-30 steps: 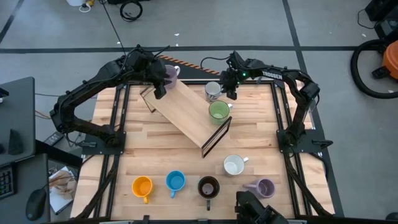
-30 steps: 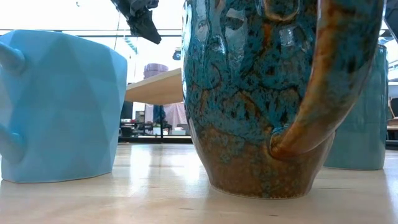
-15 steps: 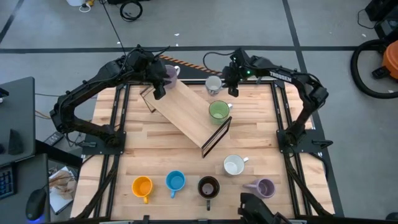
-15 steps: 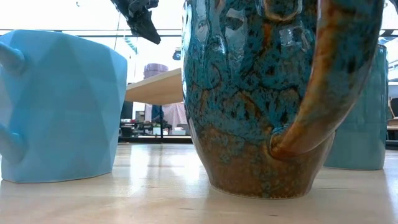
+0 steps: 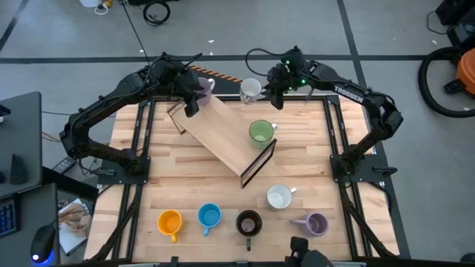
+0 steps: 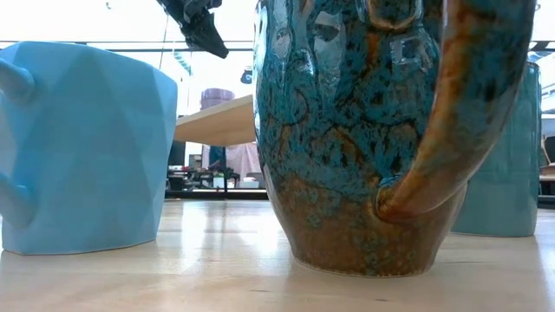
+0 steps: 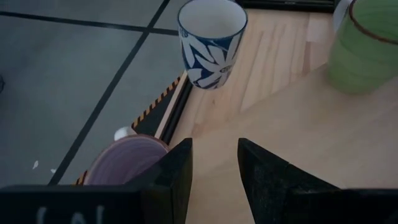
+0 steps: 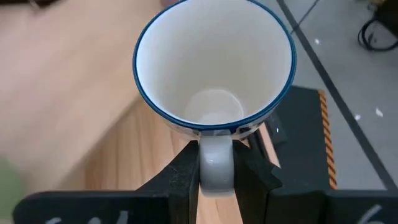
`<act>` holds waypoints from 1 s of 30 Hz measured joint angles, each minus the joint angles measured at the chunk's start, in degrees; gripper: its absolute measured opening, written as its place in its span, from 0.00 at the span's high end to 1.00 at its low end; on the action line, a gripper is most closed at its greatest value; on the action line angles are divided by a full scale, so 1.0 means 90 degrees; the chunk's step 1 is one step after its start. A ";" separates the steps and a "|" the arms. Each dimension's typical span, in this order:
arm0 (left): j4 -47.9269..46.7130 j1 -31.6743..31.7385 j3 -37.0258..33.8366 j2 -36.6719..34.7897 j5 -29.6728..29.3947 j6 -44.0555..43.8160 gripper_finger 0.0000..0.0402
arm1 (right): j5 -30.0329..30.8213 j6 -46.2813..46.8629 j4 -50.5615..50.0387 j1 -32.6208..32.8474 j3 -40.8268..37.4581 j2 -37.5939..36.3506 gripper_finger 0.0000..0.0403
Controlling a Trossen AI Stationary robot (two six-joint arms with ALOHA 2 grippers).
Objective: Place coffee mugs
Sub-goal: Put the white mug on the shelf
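The right gripper (image 8: 216, 163) pinches the handle of the white mug with blue pattern (image 5: 250, 89), holding it above the table's (image 5: 185, 178) far edge. The left gripper (image 7: 214, 163) hovers by the lavender mug (image 5: 203, 86) on the tilted wooden rack (image 5: 226, 137), fingers parted and empty. The green mug (image 5: 260, 132) sits on the rack.

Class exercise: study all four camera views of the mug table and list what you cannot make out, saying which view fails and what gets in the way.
- Low view: the dark brown mug and light blue mug block most of the table; both are cut off by the edges.
- Left wrist view: the lavender mug is partly hidden by the left hand.
- Right wrist view: the patterned mug shows its inside; its handle is clamped in the right hand.
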 joint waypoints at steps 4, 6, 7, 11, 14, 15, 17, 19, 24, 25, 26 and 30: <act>0.0005 -0.0004 0.0000 0.0000 0.0001 -0.0070 0.66 | 0.0001 -0.0011 -0.0232 0.0250 0.0625 0.0005 0.80; 0.0004 -0.0053 0.0000 0.0000 0.0000 -0.0107 0.66 | -0.0063 -0.0017 -0.0403 0.0340 0.0957 0.0005 0.80; 0.0003 -0.0082 0.0000 0.0000 0.0000 -0.0112 0.66 | -0.0146 -0.0021 -0.0511 0.0378 0.1100 0.0005 0.80; 0.0004 -0.0275 0.0000 0.0000 0.0002 -0.0197 0.66 | -0.0498 0.0001 -0.0925 0.0557 0.1512 0.0005 0.80; 0.0051 -0.0435 0.0000 0.0000 0.0005 -0.0233 0.66 | -0.0716 0.0013 -0.1140 0.0771 0.1602 0.0000 0.80; 0.0082 -0.0486 0.0000 0.0000 0.0005 -0.0233 0.66 | -0.0789 0.0014 -0.1215 0.0835 0.1602 0.0001 0.80; 0.0151 -0.0580 0.0000 0.0000 0.0003 -0.0233 0.66 | -0.0878 0.0000 -0.1364 0.0954 0.1600 0.0010 0.80; 0.0173 -0.0649 0.0000 0.0000 0.0006 -0.0233 0.66 | -0.0874 -0.0031 -0.1433 0.1062 0.1602 0.0049 0.80; 0.0169 -0.0782 0.0000 0.0000 0.0002 -0.0237 0.66 | -0.0876 -0.0179 -0.1511 0.1110 0.1595 0.0369 0.79; 0.0166 -0.0809 0.0000 0.0000 0.0001 -0.0237 0.66 | -0.0872 -0.0221 -0.1512 0.1110 0.1594 0.0454 0.79; 0.0166 -0.0842 0.0000 0.0000 0.0001 -0.0237 0.66 | -0.0853 -0.0256 -0.1521 0.1110 0.1588 0.0530 0.79; 0.0164 -0.1001 0.0000 0.0000 0.0000 -0.0238 0.66 | -0.0810 -0.0427 -0.1525 0.1107 0.1583 0.0712 0.79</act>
